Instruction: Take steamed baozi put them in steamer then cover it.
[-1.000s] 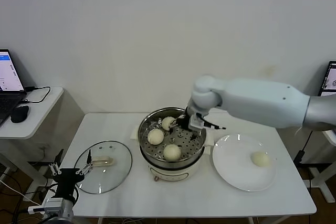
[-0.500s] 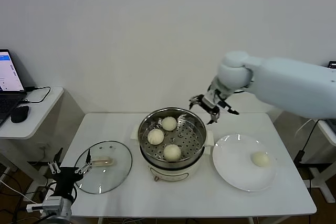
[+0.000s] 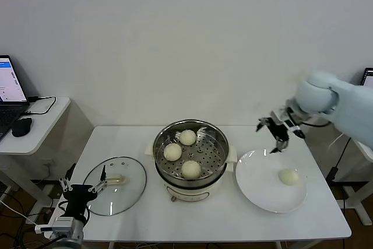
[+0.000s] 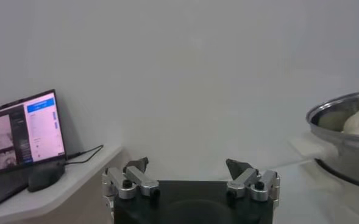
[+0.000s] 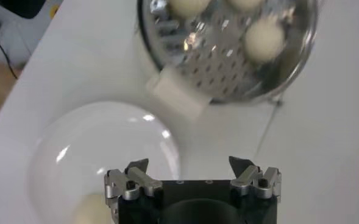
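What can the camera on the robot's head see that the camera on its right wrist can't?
Only the head view shows the glass lid lying on the table, the left gripper open near the table's front left corner, and the laptop.

Only the right wrist view shows its open right gripper close up, empty.

Both show the steamer holding three buns, and the white plate with one bun left.

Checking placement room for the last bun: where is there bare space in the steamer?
In the steamer, three baozi crowd the tray's left and middle. The perforated right half, toward the plate, is bare. The right gripper hangs open above the plate's far edge.
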